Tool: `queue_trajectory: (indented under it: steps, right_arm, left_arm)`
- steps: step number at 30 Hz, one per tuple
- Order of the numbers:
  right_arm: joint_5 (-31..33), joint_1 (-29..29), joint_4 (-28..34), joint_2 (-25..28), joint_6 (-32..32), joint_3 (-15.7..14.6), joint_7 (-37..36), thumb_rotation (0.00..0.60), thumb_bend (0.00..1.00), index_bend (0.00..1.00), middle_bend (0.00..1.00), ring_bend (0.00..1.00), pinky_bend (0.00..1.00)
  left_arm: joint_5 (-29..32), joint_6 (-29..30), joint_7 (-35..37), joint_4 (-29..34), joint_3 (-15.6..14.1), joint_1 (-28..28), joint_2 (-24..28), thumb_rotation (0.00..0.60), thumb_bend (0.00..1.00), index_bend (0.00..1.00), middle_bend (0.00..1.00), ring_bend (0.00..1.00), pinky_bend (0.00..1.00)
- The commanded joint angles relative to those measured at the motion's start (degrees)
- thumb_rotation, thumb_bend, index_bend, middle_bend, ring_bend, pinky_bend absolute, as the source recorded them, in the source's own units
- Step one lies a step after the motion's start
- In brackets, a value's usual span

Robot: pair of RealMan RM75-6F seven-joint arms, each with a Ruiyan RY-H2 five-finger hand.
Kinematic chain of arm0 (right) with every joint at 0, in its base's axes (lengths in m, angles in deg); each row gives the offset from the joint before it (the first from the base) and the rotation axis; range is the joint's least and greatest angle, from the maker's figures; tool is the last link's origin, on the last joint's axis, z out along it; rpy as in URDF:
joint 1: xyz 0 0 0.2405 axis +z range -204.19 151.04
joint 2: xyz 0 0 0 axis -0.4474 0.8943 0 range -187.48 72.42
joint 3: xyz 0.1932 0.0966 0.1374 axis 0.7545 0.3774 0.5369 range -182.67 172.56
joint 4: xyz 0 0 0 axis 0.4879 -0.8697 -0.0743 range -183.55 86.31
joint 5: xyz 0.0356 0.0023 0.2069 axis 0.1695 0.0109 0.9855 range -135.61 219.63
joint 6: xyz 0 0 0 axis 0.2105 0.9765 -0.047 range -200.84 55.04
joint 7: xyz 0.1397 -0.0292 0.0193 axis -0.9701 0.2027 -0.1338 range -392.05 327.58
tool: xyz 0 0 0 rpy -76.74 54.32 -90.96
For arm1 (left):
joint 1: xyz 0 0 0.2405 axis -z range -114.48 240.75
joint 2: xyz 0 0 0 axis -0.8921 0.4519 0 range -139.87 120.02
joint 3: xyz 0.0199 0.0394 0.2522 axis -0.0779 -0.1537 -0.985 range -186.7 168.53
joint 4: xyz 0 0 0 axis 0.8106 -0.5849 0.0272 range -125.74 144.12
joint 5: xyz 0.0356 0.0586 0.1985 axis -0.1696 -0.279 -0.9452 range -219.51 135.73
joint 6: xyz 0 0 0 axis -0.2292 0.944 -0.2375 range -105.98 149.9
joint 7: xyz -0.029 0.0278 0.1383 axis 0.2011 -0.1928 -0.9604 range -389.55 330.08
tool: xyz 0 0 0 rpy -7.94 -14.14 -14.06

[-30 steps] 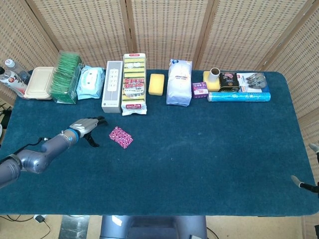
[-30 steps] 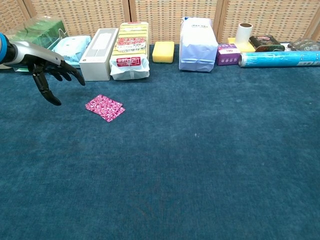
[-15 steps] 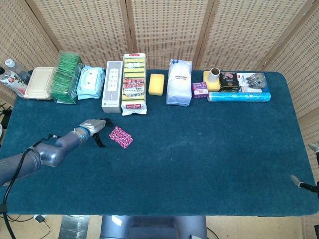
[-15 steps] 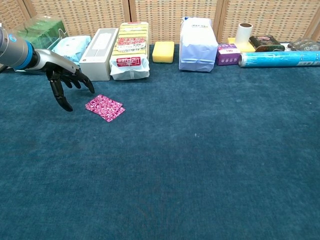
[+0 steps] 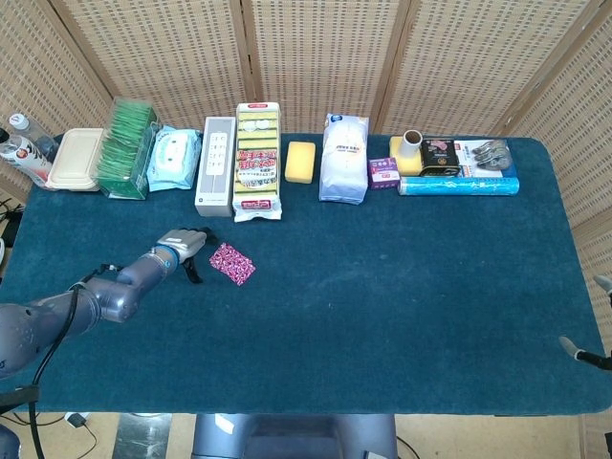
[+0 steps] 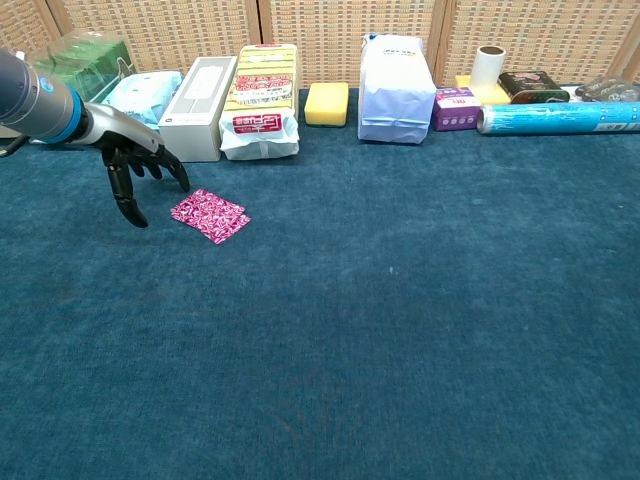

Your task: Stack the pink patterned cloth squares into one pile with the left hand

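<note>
Over the last second the left hand (image 6: 133, 165) had travelled toward the pink patterned cloth (image 6: 210, 216), closing most of the gap, while the cloth itself had not shifted on the blue table covering (image 6: 400, 330). Now the hand hung just beside the cloth with its fingers (image 6: 127, 200) spread and pointing down, holding nothing; whether any fingertip touched the covering could not be told. In the head view the same hand (image 5: 185, 248) sat close against the near edge of the cloth (image 5: 232, 263), apart from it by a narrow strip of blue. Two pink pieces showed in the chest view, one already lying partly on the other. The right hand was not clearly visible. The cloth looked thin, light and limp, lying flat on a napped surface, so it would probably fold or drag rather than lift cleanly, and a flat press would likely just slide it. The corner nearest the hand seemed the best place to take hold — a pinch there should raise the edge without bunching the rest
</note>
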Motion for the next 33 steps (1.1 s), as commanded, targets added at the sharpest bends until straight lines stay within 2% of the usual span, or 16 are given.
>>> queue_trajectory:
  steps: [1, 16, 33]
  right_arm:
    - [0.0, 0.0, 0.0, 0.0, 0.0, 0.0, -0.1, 0.6, 0.04, 0.14, 0.05, 0.0, 0.0]
    - [0.0, -0.1, 0.1, 0.2, 0.1, 0.0, -0.5, 0.6, 0.04, 0.14, 0.05, 0.0, 0.0]
    - [-0.1, -0.3, 0.1, 0.5, 0.2, 0.0, -1.2, 0.6, 0.04, 0.14, 0.05, 0.0, 0.0]
  left_arm:
    - [2.4, 1.3, -1.4, 0.4, -2.1, 2.0, -1.0, 0.6, 0.2, 0.12, 0.0, 0.0, 0.03]
    - [11.4, 5.3, -5.9, 2.5, -6.9, 6.8, -3.7, 0.6, 0.21, 0.12, 0.0, 0.0, 0.03]
    - [16.3, 7.8, -10.0, 5.3, -7.0, 9.7, -4.5, 0.6, 0.21, 0.12, 0.0, 0.0, 0.03]
